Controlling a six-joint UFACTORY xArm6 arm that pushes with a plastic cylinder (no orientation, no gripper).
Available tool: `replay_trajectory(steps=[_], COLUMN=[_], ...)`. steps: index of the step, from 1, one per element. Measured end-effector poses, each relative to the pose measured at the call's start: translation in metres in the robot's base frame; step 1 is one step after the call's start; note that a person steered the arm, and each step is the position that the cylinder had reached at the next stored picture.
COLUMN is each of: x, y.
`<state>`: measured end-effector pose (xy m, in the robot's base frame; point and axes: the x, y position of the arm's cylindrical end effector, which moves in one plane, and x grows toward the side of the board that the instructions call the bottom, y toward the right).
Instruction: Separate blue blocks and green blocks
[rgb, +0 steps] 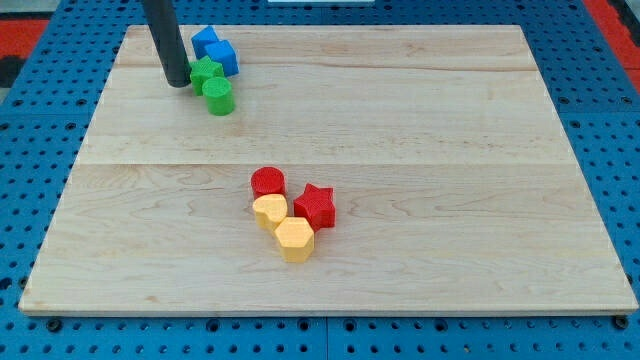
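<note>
My tip (178, 84) rests on the board at the view's top left, just left of the green blocks and almost touching them. Two blue blocks sit together: a blue block (204, 41) at the back and a blue cube (221, 57) in front of it. A green star-like block (206, 72) touches the blue cube's lower left side. A green cylinder (219, 98) sits right below the green star, touching it. The four form one tight cluster.
A second cluster sits at the board's middle: a red cylinder (268, 182), a red star (316, 206), a yellow block (270, 212) and a yellow hexagonal block (295, 240). The wooden board (450, 150) lies on a blue pegboard.
</note>
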<state>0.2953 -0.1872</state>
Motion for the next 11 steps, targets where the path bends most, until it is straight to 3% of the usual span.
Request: replay_trajectory(steps=[2,3,11], x=[-0.090,-0.103,0.069], y=[-0.008,0.023,0.051])
